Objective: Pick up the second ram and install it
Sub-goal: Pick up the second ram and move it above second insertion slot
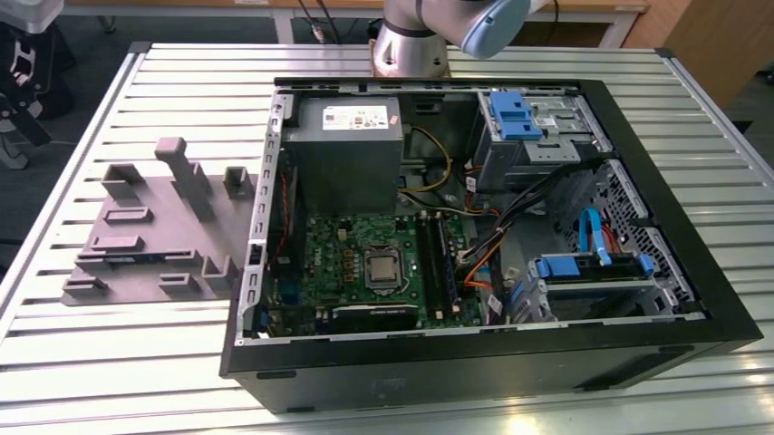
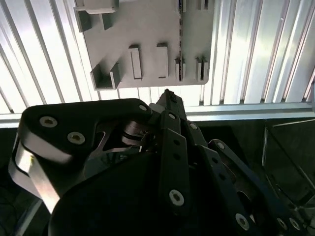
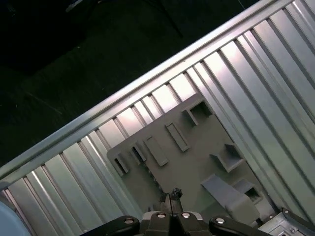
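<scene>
My gripper (image 3: 171,195) hangs high above the grey fixture plate (image 3: 197,162), with its two fingertips pressed together and nothing between them. In the second wrist view the gripper (image 2: 166,93) points toward the plate's edge nearest the table rim. A thin dark strip (image 2: 180,39) stands on edge in a slot of the plate (image 2: 147,24); it looks like the second ram seen edge-on, though I cannot tell for sure. In the exterior view the same dark line (image 1: 121,257) runs along the fixture plate (image 1: 158,227). The motherboard's long black slots (image 1: 430,258) lie beside the processor.
An open computer case (image 1: 484,353) lies on the slatted metal table (image 1: 133,362), its walls standing up around the motherboard. A power supply (image 1: 344,149), blue drive brackets (image 1: 514,113) and loose cables fill its far and right parts. A tall grey post rises from the fixture.
</scene>
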Robot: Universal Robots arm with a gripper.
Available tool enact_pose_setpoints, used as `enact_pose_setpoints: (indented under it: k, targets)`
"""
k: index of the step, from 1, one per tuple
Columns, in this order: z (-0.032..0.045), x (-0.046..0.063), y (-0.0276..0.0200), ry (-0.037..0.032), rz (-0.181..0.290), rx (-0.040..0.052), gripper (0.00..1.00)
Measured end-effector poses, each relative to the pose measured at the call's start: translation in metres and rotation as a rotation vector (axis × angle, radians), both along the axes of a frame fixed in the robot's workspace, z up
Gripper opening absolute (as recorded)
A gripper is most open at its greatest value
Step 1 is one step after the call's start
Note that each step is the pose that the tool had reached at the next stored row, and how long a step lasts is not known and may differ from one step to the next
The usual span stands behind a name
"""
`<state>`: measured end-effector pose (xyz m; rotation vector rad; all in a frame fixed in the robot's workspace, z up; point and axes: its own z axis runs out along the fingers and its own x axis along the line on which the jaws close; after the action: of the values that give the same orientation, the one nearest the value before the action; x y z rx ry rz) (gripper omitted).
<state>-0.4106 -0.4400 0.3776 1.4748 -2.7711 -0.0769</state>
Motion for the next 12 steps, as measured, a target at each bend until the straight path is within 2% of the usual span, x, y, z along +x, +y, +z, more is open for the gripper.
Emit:
enact_pose_setpoints:
  k: [12]
  targets:
    - [-0.0003, 0.0000, 0.0000, 0.0000, 0.160, 0.0000, 0.11]
